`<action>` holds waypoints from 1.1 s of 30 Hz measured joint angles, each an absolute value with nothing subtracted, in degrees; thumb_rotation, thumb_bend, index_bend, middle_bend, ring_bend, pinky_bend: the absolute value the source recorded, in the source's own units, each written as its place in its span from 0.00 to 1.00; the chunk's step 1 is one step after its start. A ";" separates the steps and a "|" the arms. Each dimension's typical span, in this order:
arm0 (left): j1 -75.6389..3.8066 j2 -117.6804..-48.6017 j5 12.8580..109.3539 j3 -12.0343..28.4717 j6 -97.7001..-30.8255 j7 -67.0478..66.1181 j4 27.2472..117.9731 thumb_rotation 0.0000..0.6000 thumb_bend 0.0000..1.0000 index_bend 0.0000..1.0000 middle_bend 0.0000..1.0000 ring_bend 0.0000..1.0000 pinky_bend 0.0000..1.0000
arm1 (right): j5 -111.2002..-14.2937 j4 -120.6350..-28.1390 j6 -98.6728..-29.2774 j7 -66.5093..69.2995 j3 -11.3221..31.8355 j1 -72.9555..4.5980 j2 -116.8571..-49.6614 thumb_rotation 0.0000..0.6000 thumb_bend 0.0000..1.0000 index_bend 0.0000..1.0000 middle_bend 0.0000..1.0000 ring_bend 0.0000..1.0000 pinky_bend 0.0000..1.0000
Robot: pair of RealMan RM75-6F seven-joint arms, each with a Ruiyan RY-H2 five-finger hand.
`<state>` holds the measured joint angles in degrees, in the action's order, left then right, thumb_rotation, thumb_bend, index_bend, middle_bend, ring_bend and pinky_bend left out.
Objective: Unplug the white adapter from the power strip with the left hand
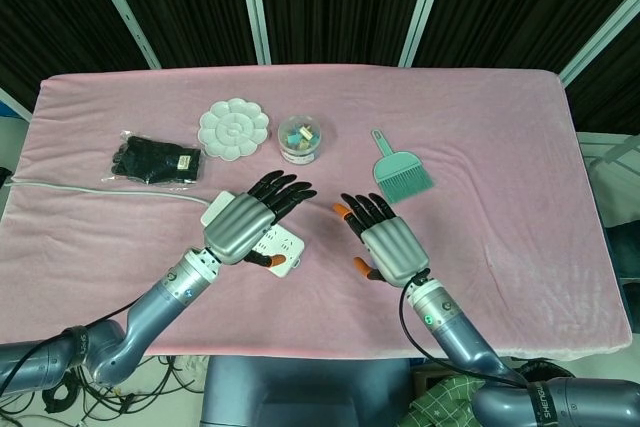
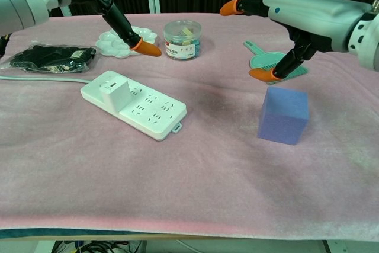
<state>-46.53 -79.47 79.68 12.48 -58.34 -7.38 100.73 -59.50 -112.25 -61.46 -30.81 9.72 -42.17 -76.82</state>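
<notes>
The white power strip (image 2: 134,104) lies on the pink cloth (image 2: 195,164), its grey cable (image 2: 41,78) running off to the side. The white adapter (image 2: 116,95) sits plugged into the strip's cable end, upright and untouched. Above the strip hovers the left hand (image 1: 245,222), fingers spread and holding nothing. The right hand (image 1: 385,244) hangs beside the strip, also spread wide and empty, over a purple block (image 2: 284,114). Beyond the strip stand a clear jar (image 2: 182,38), a flower-shaped palette (image 1: 233,127), black gloves in a bag (image 1: 151,159) and a teal brush (image 1: 398,169).
</notes>
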 measured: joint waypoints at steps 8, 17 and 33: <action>-46.28 -78.78 79.12 12.72 -59.12 -7.87 100.59 1.00 0.07 0.12 0.09 0.00 0.00 | -59.67 -112.07 -61.81 -29.97 9.40 -41.80 -76.06 1.00 0.26 0.09 0.02 0.06 0.06; -45.83 -76.39 78.31 12.30 -58.82 -9.16 101.31 1.00 0.08 0.12 0.09 0.00 0.00 | -60.70 -112.45 -62.21 -30.38 8.46 -41.41 -74.83 1.00 0.36 0.09 0.02 0.06 0.06; -35.93 -60.98 83.67 2.46 -63.56 -12.85 103.60 1.00 0.09 0.12 0.09 0.00 0.00 | -69.35 -108.99 -67.44 -36.31 0.49 -36.56 -77.72 1.00 0.53 0.09 0.04 0.06 0.06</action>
